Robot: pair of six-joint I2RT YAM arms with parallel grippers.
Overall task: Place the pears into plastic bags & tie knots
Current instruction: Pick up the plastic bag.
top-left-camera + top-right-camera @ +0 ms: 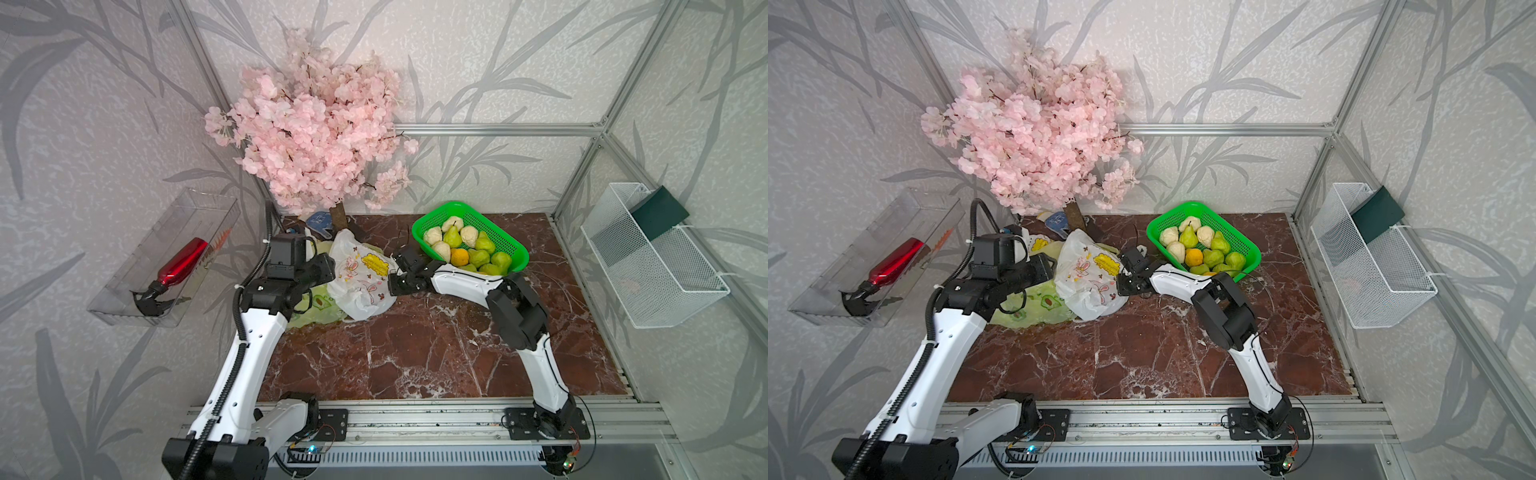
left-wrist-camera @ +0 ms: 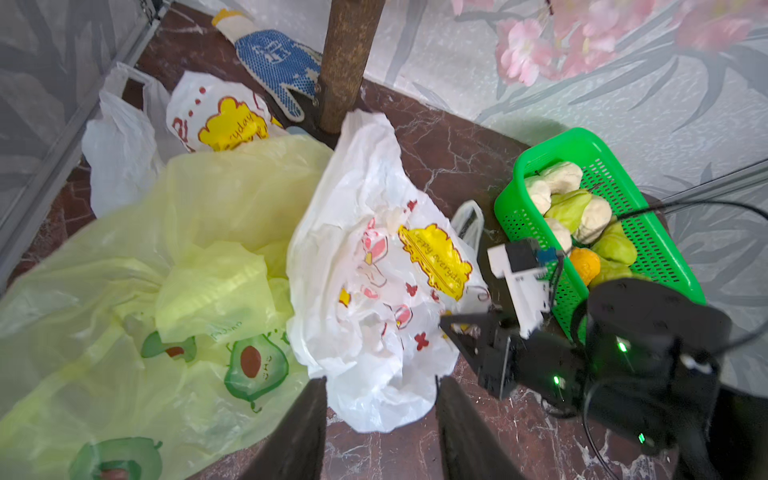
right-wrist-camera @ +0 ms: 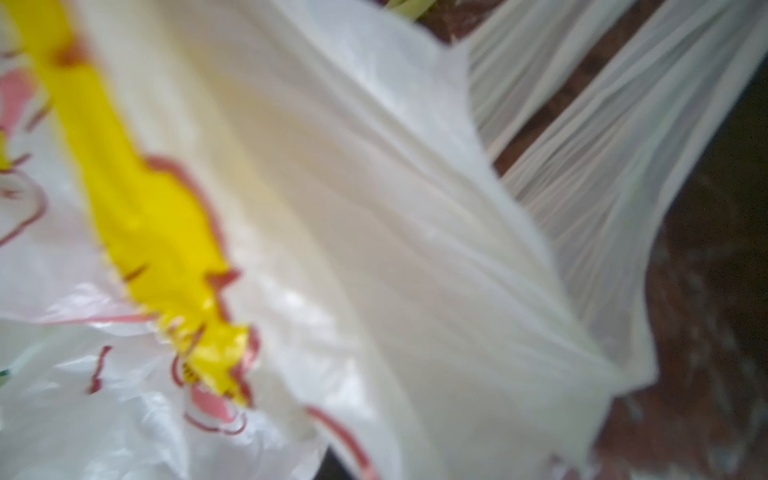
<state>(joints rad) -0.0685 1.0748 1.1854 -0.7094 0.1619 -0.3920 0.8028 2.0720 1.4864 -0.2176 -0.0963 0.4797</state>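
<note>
Several yellow-green pears lie in a green basket at the back right. A white rabbit-print plastic bag stands crumpled between my arms. My left gripper is open, with nothing between its fingertips. My right gripper is shut on that bag's right edge. A yellow-green avocado-print bag lies flat beside it. Another white bag sits behind. Knots are not in view.
A pink blossom tree rises at the back, its trunk just behind the bags, next to a blue-dotted glove. An orange and pale lumps share the basket. A clear bin with a red bottle and a wire basket hang on the side walls.
</note>
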